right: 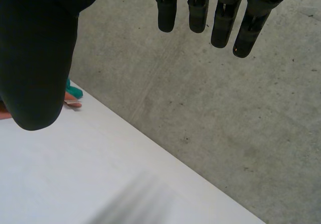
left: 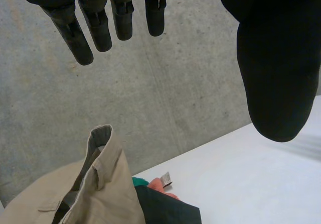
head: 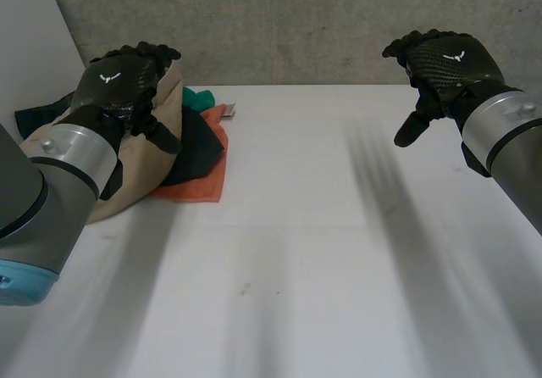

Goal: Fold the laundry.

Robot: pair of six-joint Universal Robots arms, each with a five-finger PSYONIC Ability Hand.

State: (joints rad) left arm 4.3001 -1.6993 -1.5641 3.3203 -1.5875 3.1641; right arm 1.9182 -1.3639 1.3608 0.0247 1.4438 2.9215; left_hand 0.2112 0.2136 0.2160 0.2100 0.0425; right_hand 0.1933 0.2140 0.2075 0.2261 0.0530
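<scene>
A heap of laundry lies at the table's far left: a beige garment (head: 161, 153) on top, a dark green piece (head: 199, 145), an orange cloth (head: 203, 183) under them and a bit of teal cloth (head: 196, 98) behind. My left hand (head: 127, 77) hovers above the heap, open and holding nothing. In the left wrist view its fingers (left: 95, 25) are straight, with the beige garment (left: 100, 194) below them. My right hand (head: 440, 60) hangs open over the table's far right, apart from any cloth, its fingers (right: 220, 18) straight in its own view.
The white table (head: 296, 225) stretches in front of the heap. A grey concrete wall (head: 296, 22) stands right behind the table's far edge. A dark cloth (head: 38, 115) trails off the heap to the left.
</scene>
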